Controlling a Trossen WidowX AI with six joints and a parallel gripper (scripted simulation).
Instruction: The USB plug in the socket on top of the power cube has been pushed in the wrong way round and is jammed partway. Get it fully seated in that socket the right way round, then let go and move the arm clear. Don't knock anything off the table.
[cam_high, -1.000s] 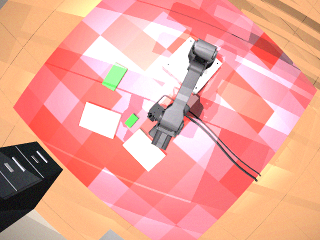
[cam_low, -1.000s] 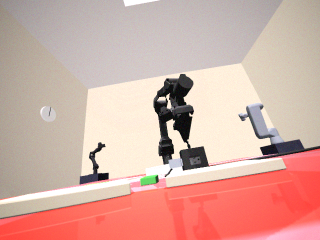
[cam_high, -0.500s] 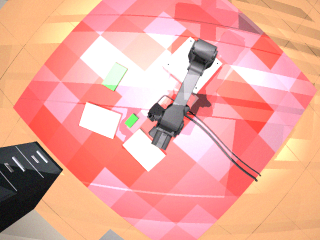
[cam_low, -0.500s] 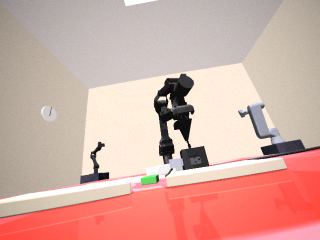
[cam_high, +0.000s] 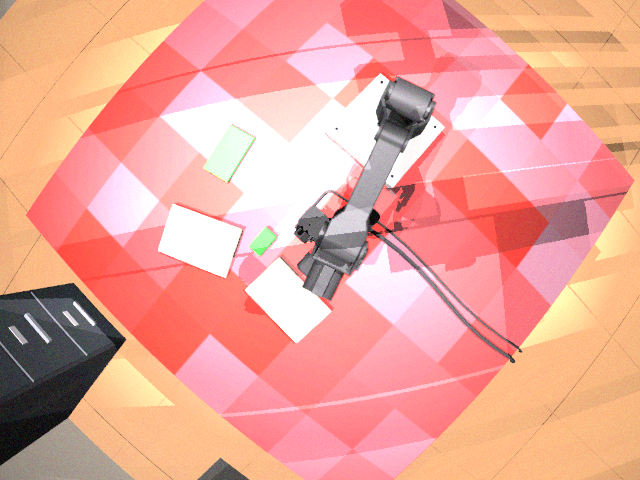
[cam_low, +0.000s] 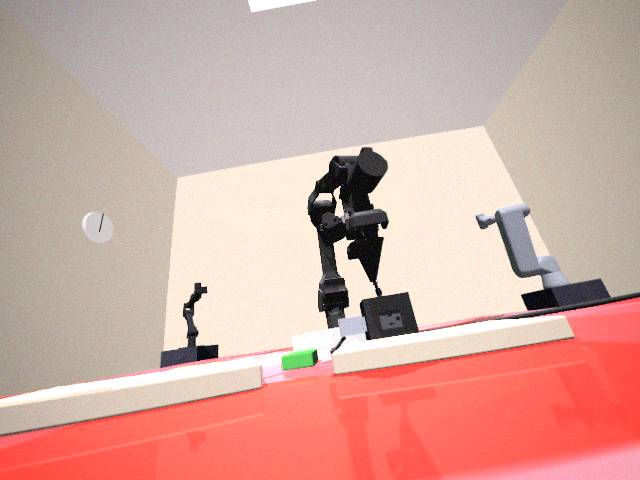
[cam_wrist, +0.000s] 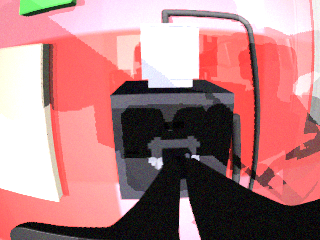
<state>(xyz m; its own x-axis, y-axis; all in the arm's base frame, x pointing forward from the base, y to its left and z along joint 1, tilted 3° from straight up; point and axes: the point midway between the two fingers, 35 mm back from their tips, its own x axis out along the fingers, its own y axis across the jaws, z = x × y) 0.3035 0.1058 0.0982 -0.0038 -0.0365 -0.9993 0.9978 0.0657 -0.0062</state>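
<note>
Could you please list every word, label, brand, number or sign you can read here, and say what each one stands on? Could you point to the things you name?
No text can be read anywhere.
White wall clock (cam_low: 97, 227): one dark hand, no readable numerals.
Power cube (cam_low: 365, 317) (cam_wrist: 116, 150): socket openings, no readable label.

Your gripper (cam_low: 378, 290) closed over the power cube (cam_low: 369, 320)
You have a green block (cam_low: 299, 359) lying near the cube, between two pale slabs.
</note>
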